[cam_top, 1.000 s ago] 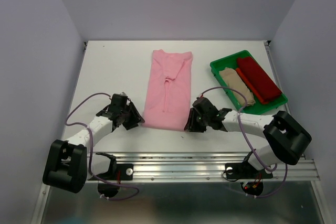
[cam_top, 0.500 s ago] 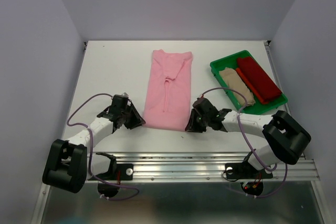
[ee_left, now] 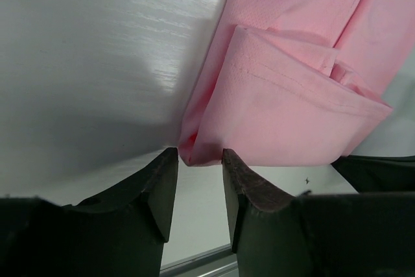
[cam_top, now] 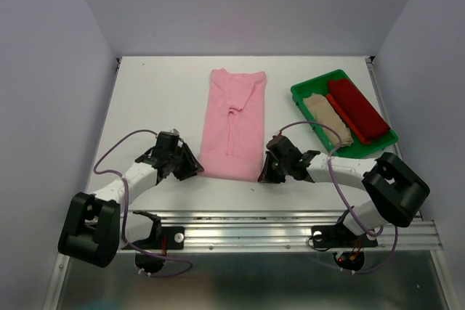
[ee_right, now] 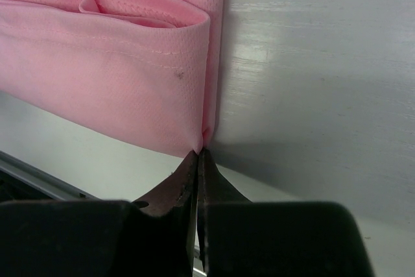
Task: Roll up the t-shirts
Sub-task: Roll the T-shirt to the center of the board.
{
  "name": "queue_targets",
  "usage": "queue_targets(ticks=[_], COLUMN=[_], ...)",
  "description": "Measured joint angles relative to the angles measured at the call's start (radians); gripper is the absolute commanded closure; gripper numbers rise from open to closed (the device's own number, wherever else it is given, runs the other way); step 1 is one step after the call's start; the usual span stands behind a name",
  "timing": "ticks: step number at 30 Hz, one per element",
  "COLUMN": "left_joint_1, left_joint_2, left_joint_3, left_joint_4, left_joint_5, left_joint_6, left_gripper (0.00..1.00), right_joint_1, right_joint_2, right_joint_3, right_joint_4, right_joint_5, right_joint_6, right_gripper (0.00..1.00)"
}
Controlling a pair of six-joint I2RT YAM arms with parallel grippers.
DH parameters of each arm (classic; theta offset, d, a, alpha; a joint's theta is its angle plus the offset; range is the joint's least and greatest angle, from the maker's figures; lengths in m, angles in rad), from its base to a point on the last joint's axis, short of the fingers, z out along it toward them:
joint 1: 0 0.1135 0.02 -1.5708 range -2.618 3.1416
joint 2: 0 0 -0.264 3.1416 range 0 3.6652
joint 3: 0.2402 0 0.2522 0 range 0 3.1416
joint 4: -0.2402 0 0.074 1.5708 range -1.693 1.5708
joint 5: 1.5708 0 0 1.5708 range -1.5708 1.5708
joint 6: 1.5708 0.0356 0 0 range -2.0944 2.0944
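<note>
A light pink t-shirt (cam_top: 234, 125) lies folded into a long strip down the middle of the table, its near hem turned over in a short fold. My left gripper (cam_top: 195, 170) is at the hem's left corner. In the left wrist view the pink t-shirt (ee_left: 292, 95) has its fold corner between the tips of my open left gripper (ee_left: 200, 157). My right gripper (cam_top: 263, 176) is at the hem's right corner. In the right wrist view my right gripper (ee_right: 199, 154) is shut, with the pink t-shirt's (ee_right: 110, 82) corner pinched at its tips. A dark red t-shirt, an orange-red t-shirt (cam_top: 356, 110) and a beige t-shirt (cam_top: 327, 117) lie rolled in the tray.
A green plastic tray (cam_top: 301, 92) stands at the right of the table, holding the three rolled shirts. Purple walls close in the table on the left, back and right. A metal rail (cam_top: 290, 226) runs along the near edge by the arm bases.
My left gripper has shifted slightly right, toward the hem's left corner. The right gripper and the shirt have hardly moved.
</note>
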Motion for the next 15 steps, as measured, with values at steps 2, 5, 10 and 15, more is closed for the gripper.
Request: queue_targets(ticks=[2, 5, 10, 15], left_joint_1=[-0.004, -0.008, -0.014, -0.023], left_joint_2=[0.000, 0.000, 0.000, 0.002], left_joint_3=[0.000, 0.000, 0.000, 0.000], left_joint_4=[-0.006, -0.012, -0.016, -0.022], left_joint_5=[-0.004, -0.010, -0.018, -0.022], left_joint_6=[-0.005, -0.009, -0.013, -0.015], left_gripper=[0.62, 0.64, 0.61, 0.60], right_joint_1=[0.000, 0.000, 0.000, 0.000], right_joint_2=[0.000, 0.000, 0.000, 0.000], right_joint_3=[0.000, 0.000, 0.000, 0.000], right_joint_4=[0.000, 0.000, 0.000, 0.000], right_joint_5=[0.000, 0.000, 0.000, 0.000], right_joint_6=[0.000, 0.000, 0.000, 0.000], right_gripper=[0.96, 0.96, 0.96, 0.98])
